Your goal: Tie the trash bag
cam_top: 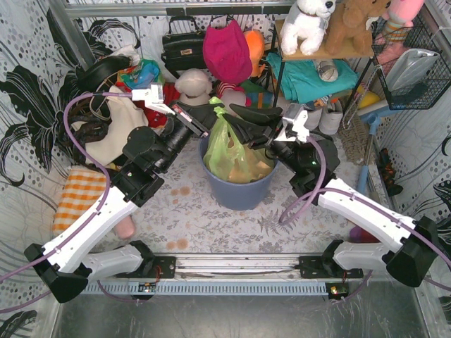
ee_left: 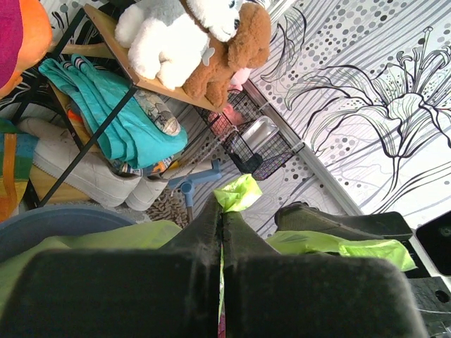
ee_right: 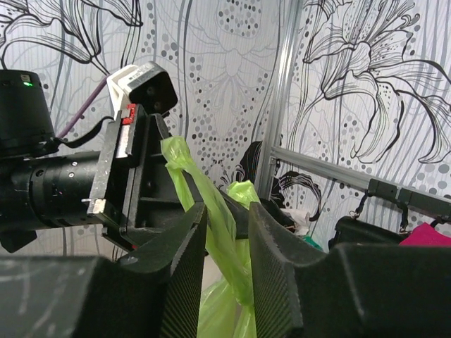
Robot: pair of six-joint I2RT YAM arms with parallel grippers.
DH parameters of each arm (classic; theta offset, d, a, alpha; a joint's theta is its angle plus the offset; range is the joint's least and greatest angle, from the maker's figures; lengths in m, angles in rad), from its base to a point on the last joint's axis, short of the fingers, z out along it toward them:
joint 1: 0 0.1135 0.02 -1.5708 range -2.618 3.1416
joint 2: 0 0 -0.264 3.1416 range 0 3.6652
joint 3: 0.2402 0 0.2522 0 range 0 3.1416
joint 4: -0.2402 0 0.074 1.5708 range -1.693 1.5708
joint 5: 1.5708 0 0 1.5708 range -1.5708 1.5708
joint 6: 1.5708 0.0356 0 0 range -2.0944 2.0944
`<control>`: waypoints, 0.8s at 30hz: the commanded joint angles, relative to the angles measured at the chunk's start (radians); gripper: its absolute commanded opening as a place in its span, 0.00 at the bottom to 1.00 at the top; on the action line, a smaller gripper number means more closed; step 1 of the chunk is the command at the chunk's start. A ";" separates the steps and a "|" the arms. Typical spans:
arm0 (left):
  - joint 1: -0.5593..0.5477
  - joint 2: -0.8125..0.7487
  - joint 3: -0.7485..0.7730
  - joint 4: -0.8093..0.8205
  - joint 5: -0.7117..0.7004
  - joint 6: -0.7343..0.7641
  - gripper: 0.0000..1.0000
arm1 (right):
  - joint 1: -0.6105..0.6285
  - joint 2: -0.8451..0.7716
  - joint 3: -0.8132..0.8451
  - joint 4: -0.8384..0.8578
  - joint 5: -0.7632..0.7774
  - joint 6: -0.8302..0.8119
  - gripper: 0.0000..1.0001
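The trash bag (cam_top: 229, 158), thin light-green plastic with brown paper showing through, sits in the round blue-grey bin (cam_top: 236, 196). Its top is pulled up into two strips. My left gripper (cam_top: 211, 124) comes from the left and is shut on one strip; in the left wrist view (ee_left: 223, 213) a green tip (ee_left: 240, 192) sticks out past its jaws. My right gripper (cam_top: 237, 120) comes from the right. In the right wrist view (ee_right: 227, 220) its jaws stand apart around the other green strip (ee_right: 211, 201), which hangs between them without being pinched.
Clutter lines the back: a black handbag (cam_top: 183, 46), a magenta bag (cam_top: 227, 51), a shelf with plush toys (cam_top: 331, 24), a wire basket (cam_top: 412, 67). An orange checked cloth (cam_top: 79, 197) lies at the left. Patterned walls close in on both sides.
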 commanded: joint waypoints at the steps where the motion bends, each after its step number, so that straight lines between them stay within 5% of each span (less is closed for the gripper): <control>1: -0.004 -0.001 0.001 0.073 0.014 0.018 0.00 | -0.001 0.028 0.058 0.008 0.015 -0.049 0.30; 20: -0.006 0.014 -0.009 0.086 0.028 0.001 0.00 | 0.000 0.191 0.275 0.038 -0.027 -0.091 0.27; 22: -0.005 0.015 -0.012 0.083 0.022 0.007 0.00 | -0.001 0.183 0.276 0.045 -0.041 -0.070 0.21; 24: -0.006 0.016 -0.011 0.078 0.009 0.021 0.00 | -0.001 0.164 0.267 0.035 -0.063 -0.044 0.02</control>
